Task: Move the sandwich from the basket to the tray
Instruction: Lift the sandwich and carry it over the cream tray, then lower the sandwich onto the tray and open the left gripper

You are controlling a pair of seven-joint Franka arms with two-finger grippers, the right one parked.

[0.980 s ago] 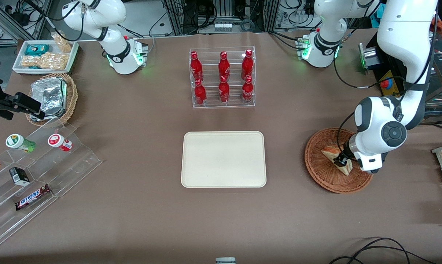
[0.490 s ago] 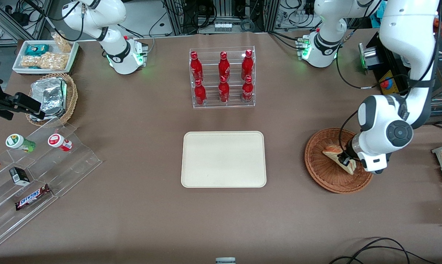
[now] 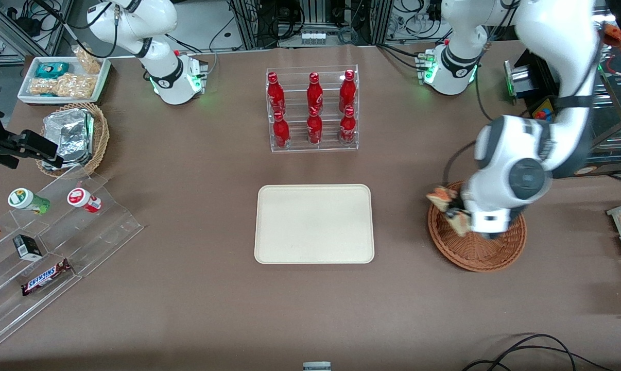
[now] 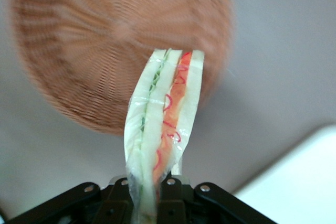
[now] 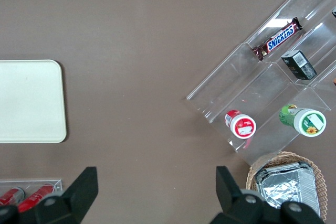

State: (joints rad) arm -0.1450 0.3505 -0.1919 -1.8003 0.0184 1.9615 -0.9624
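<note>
Now gripper [image 3: 455,212] pinches sandwich [image 3: 447,202] around its middle, lifted above basket [image 3: 475,255] rim, right of tray [image 3: 313,224]. Likely light, soft; wrap slippery, gentle hold wise.

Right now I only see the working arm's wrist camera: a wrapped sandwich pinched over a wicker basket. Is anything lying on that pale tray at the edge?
Observer: No, the front view shows the whole tray bare.
Operator: Where does the sandwich hang?
Observer: The pincer holds the sandwich over the rim of the basket, on the edge nearest the tray.
Operator: Anything else close to the tray?
Observer: A clear rack with six red bottles, farther from the front camera than the tray.
</note>
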